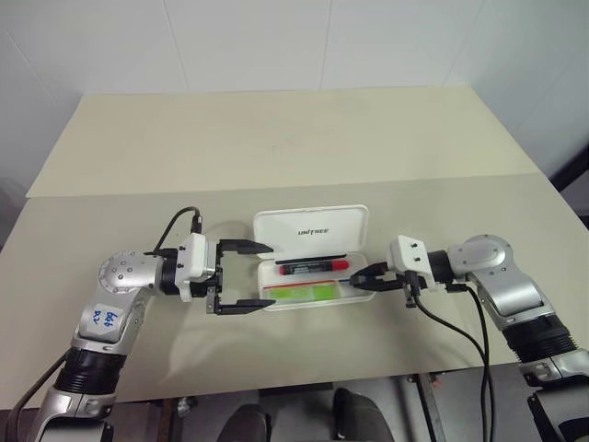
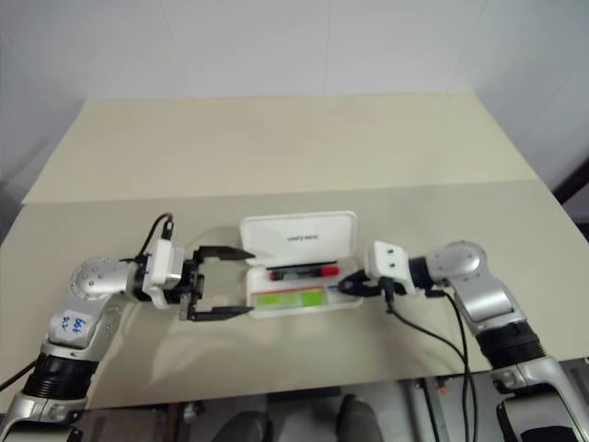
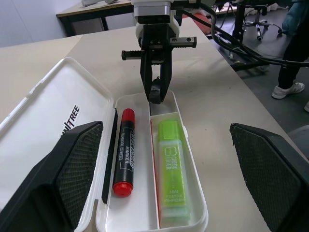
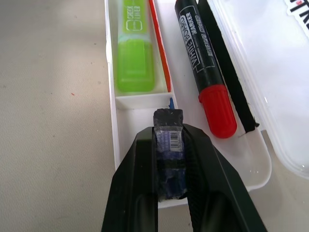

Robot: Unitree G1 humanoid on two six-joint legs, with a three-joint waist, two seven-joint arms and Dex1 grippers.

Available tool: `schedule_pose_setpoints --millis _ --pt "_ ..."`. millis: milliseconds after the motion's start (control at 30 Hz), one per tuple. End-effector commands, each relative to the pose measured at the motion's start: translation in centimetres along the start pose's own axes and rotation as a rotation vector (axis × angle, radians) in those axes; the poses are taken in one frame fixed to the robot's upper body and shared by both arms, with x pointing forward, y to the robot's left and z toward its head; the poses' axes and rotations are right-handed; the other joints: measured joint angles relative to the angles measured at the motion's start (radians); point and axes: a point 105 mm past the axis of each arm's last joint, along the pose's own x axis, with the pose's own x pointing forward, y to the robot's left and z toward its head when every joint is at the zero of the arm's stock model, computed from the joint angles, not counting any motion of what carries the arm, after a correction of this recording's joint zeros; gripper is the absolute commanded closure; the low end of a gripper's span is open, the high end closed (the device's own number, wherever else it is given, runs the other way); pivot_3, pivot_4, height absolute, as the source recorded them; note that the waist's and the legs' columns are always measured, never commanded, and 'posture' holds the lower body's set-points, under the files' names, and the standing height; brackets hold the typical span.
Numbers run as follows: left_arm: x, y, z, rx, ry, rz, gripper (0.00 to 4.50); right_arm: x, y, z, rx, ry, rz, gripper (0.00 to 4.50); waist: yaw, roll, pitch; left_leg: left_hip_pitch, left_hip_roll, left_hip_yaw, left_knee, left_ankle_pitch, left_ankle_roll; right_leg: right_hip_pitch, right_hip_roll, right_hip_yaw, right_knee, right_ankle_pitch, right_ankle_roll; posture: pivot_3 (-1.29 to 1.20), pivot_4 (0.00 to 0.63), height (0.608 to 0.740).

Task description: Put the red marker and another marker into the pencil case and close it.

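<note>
Left eye view: the pencil case (image 1: 308, 267) lies open on the table (image 1: 276, 147); the left gripper (image 1: 241, 276) gapes wide at its one end.

Left wrist view: the red marker (image 3: 123, 152) and green marker (image 3: 171, 171) lie in the tray.

Right wrist view: the right gripper (image 4: 170, 145) pinches a small dark object (image 4: 169, 150) over the case's end.

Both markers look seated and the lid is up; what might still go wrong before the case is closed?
The right gripper clamps a small dark object over the pencil case tray's end; its jaws look nearly shut, and dropping it there could block the lid. The left gripper stands open astride the case's other end and may nudge it. The red marker and green marker lie flat.
</note>
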Motion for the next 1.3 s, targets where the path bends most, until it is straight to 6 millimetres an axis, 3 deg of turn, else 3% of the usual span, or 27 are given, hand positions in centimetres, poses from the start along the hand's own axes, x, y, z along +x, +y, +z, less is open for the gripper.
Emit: schedule_pose_setpoints --millis 33,267,300,533,867,1100,1300 --pt "0.0 0.4 0.8 0.049 -0.017 0.004 0.00 -0.4 -0.3 0.7 -0.028 -0.011 -0.005 2.71 0.000 0.000 0.000 0.000 0.000 0.000 0.000 0.000 0.000 0.000 0.000 0.000 0.000 0.000 0.000 0.00 0.150 0.740" --pt "-0.1 0.5 0.7 0.050 -0.015 0.010 0.00 -0.4 -0.6 0.9 -0.039 -0.016 -0.022 0.14 0.001 0.000 0.000 0.000 0.000 0.000 0.000 0.000 0.000 0.000 0.000 0.000 0.000 0.000 0.000 0.00 0.150 0.740" --pt "-0.1 0.5 0.6 0.050 -0.016 0.010 0.00 -0.4 -0.7 1.0 -0.046 -0.020 -0.028 0.03 0.001 0.000 0.000 0.000 0.000 0.000 0.000 0.000 0.000 0.000 0.000 0.000 0.000 0.000 0.000 0.00 0.150 0.740" --pt "0.0 0.8 0.5 0.056 -0.020 0.013 0.00 -1.3 -1.1 2.2 -0.049 -0.062 -0.052 0.03 0.001 0.000 0.000 0.000 0.000 0.000 0.001 0.000 0.000 0.000 0.000 0.000 0.000 0.000 0.000 0.00 0.150 0.740" --pt "-0.3 1.8 0.4 0.074 -0.016 0.047 0.00 -5.6 -0.7 3.8 0.053 -0.212 -0.168 0.03 0.007 0.000 0.000 -0.001 0.000 -0.001 0.001 0.000 0.000 0.000 0.000 0.000 0.000 0.000 0.000 0.00 0.150 0.740" --pt "-1.0 2.5 0.3 0.083 -0.008 0.072 0.00 -8.8 0.5 2.6 0.133 -0.215 -0.278 0.03 0.005 0.000 0.000 -0.001 0.000 0.000 0.002 0.000 0.000 0.000 0.000 0.000 0.000 0.000 0.001 0.00 0.150 0.740" --pt "-1.9 2.6 -0.1 0.059 -0.001 0.085 0.00 -9.5 2.2 1.4 0.108 -0.160 -0.244 0.03 0.005 0.000 0.000 -0.001 0.000 0.002 0.005 0.000 0.000 0.001 0.000 0.000 0.000 0.002 0.002 0.00 0.150 0.740"
